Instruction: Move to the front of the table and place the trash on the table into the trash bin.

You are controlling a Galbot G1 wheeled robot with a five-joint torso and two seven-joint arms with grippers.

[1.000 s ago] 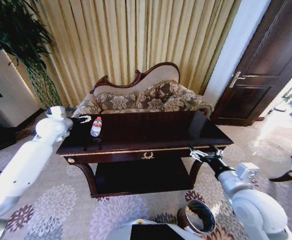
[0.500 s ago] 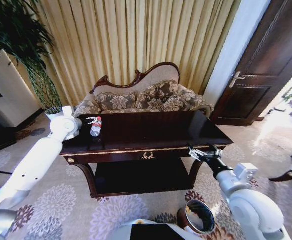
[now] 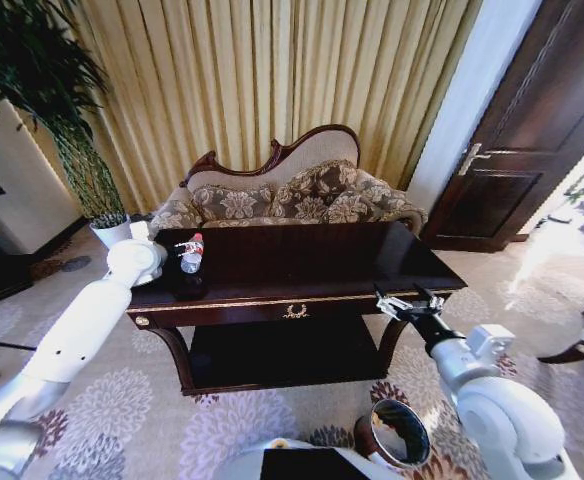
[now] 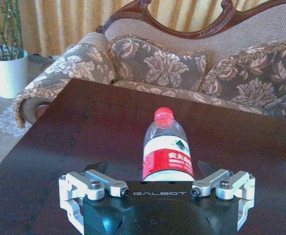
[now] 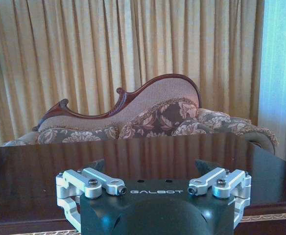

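Observation:
A clear plastic bottle (image 3: 192,258) with a red cap and a white and red label stands upright near the left end of the dark glossy table (image 3: 312,255). My left gripper (image 3: 180,243) is at the bottle and is open. In the left wrist view the bottle (image 4: 166,147) stands between the spread fingers of the left gripper (image 4: 153,169), with a gap on both sides. My right gripper (image 3: 409,303) hovers open at the table's front right edge, holding nothing. The round dark trash bin (image 3: 397,432) with its shiny rim stands on the carpet by my right arm.
A patterned sofa (image 3: 292,195) with a carved wooden back stands right behind the table. A white plant pot (image 3: 112,232) sits on the floor to the left. A dark door (image 3: 532,130) is at the right. Flowered carpet lies in front of the table.
My left arm has swung to the right over the table's left end, bringing its open gripper up to the bottle. The right arm and the bottle have stayed put.

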